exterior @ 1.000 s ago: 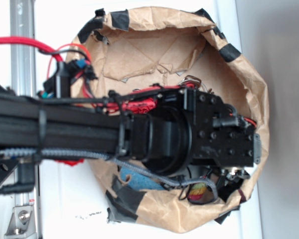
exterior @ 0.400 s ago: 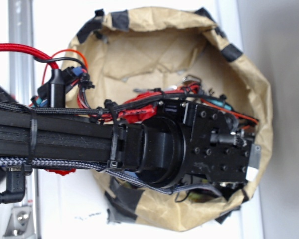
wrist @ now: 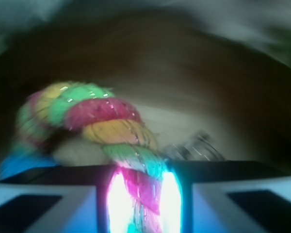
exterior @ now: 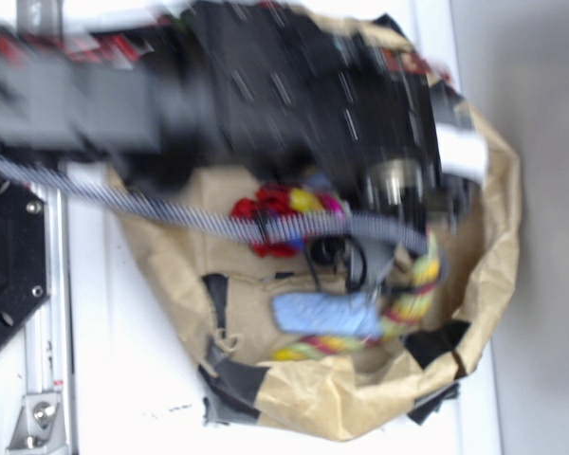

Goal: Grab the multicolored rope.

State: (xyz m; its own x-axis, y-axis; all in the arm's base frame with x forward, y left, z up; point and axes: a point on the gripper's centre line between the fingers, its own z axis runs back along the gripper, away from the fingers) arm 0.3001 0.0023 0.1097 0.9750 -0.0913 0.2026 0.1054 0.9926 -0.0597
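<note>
The multicolored rope (wrist: 106, 124), a thick twisted cord of yellow, green and pink strands, rises from between my fingers in the wrist view and curls to the left. My gripper (wrist: 141, 194) is shut on it, with both pads pressed against the cord. In the exterior view the rope (exterior: 419, 284) hangs from the blurred black gripper (exterior: 427, 223) and trails down and left along the bottom of the brown paper bag (exterior: 474, 313).
A light blue sponge block (exterior: 322, 313) lies beside the rope in the bag. A red paper wad (exterior: 266, 213) and a bunch of keys (exterior: 337, 256) lie near it. The bag's taped walls ring everything. A metal rail (exterior: 43, 284) runs at left.
The arm has swung up in the exterior view, uncovering the bag's inside. The rope, lying at the bag's lower edge before, now hangs from the gripper.
</note>
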